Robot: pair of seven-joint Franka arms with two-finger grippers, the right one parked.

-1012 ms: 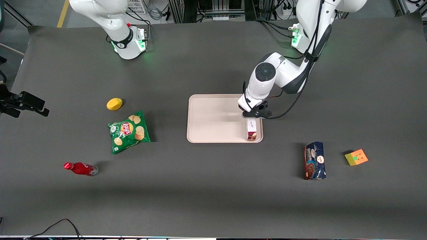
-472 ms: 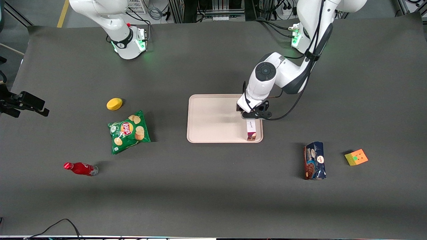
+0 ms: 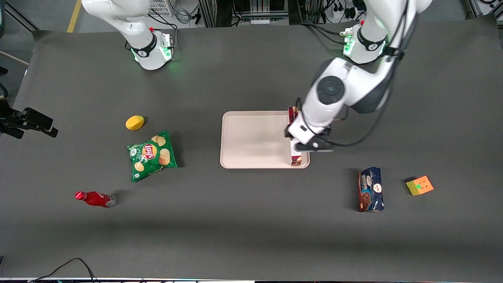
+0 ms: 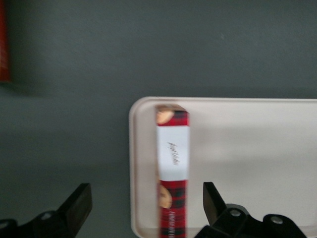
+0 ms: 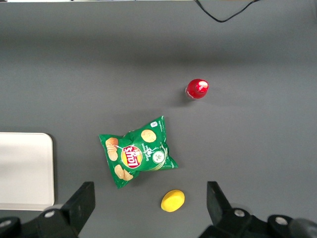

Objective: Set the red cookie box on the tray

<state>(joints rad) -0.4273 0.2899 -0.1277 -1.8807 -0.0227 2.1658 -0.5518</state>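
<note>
Front view: the red cookie box (image 3: 295, 159) lies on the tray (image 3: 251, 139), tight along the rim at the working arm's end. Its long axis runs toward and away from the camera. The gripper (image 3: 304, 146) hangs right over its middle, so only both box ends show.

Left wrist view: fingers (image 4: 212, 197) spread wide, touching nothing, the box (image 4: 172, 163) centred below between them, running crosswise to their gap. Looks placed to me, so the gripper has already risen well above it.

Right wrist view: just a tray corner (image 5: 29, 171), no box.
</note>
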